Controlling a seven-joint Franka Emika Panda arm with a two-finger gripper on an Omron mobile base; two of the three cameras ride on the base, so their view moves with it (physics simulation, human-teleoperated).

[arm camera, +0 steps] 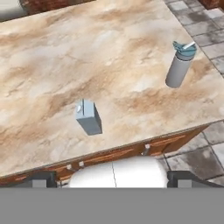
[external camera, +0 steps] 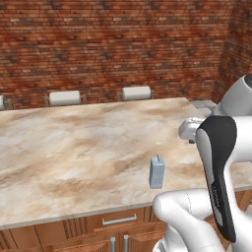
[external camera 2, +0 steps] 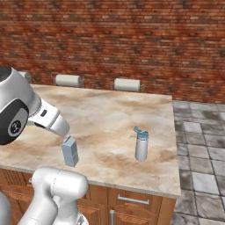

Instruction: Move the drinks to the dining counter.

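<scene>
No readable text, label, brand, number or sign is shown on the carton, the bottle or the counter.

A pale grey bottle with a blue cap stands upright on the beige-brown marbled table, near its right-hand end. A small blue-grey carton stands upright close to the table's near edge, well apart from the bottle.
</scene>
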